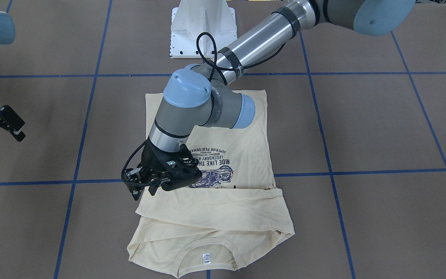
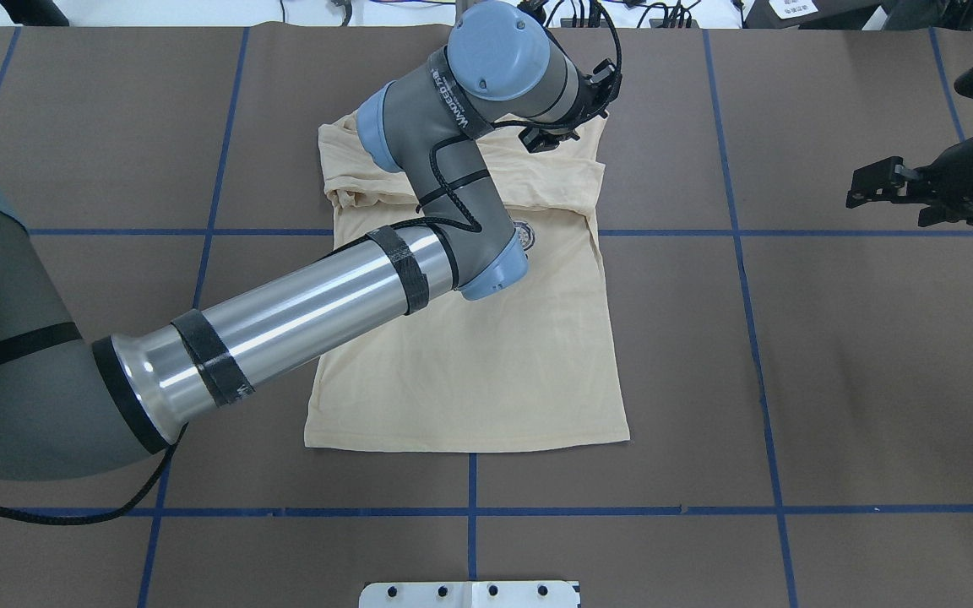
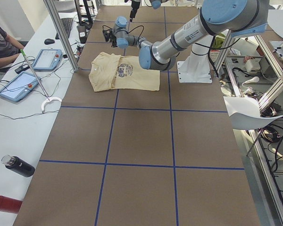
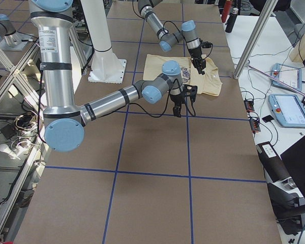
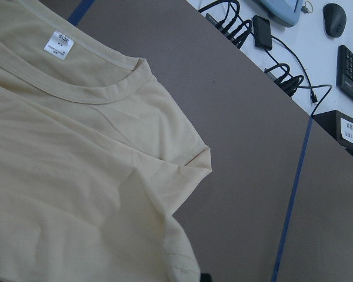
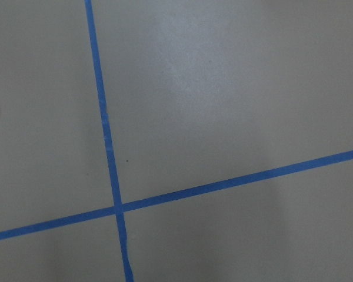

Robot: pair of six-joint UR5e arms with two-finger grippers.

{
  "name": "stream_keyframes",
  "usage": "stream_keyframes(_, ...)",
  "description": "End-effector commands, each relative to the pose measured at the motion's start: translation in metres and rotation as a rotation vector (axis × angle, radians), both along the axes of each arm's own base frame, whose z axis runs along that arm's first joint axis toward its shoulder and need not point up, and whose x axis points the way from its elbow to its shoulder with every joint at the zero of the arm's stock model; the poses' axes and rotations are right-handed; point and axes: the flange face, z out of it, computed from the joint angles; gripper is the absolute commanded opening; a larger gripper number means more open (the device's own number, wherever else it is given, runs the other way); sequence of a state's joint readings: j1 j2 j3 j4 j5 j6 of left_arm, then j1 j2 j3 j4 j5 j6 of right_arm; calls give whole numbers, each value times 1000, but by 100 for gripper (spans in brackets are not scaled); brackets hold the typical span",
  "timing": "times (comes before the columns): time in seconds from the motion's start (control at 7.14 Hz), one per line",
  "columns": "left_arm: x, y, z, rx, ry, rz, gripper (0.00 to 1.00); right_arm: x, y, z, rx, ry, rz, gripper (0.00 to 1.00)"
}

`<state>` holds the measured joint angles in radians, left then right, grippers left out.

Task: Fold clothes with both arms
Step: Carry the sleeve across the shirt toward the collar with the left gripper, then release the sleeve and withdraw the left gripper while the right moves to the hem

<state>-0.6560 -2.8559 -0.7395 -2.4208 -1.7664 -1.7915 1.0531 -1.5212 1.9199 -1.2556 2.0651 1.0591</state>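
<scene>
The pale cream-yellow shirt (image 1: pixel 223 155) lies flat on the brown table, print side up, with its sleeves folded in as a band across the chest. Its ribbed neckline and white tag (image 1: pixel 206 257) point away from the robot. The left arm reaches across the shirt. My left gripper (image 1: pixel 144 192) hovers open and empty over the shirt's edge beside the folded band; it also shows in the overhead view (image 2: pixel 547 135). The left wrist view shows the neckline, the tag (image 5: pixel 59 44) and a shoulder corner. My right gripper (image 1: pixel 3 133) hangs open and empty well off to the shirt's side (image 2: pixel 883 190), over bare table.
Blue tape lines (image 6: pixel 109 147) divide the brown table top into squares. The white pedestal base (image 1: pixel 201 29) stands at the robot's side of the shirt. A side bench with tablets (image 3: pixel 19 84) and a seated operator lies beyond the table's far edge.
</scene>
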Motion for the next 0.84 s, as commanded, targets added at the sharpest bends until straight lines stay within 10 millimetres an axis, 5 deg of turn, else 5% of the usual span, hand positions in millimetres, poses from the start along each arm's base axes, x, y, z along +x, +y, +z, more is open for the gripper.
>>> stream_keyframes(0.0,-20,4,-4,23,31,47,99,-27,19,-18,-69,-69,-5,100)
stream_keyframes(0.28,-82,45,62,116,41,133,99,-106,75,-58,-160,-130,66,99)
stream_keyframes(0.42,-115,62,99,160,32,137,99,-161,117,-73,-171,-131,112,99)
stream_keyframes(0.7,-185,91,155,271,4,206,99,-221,196,-97,-270,-192,157,98)
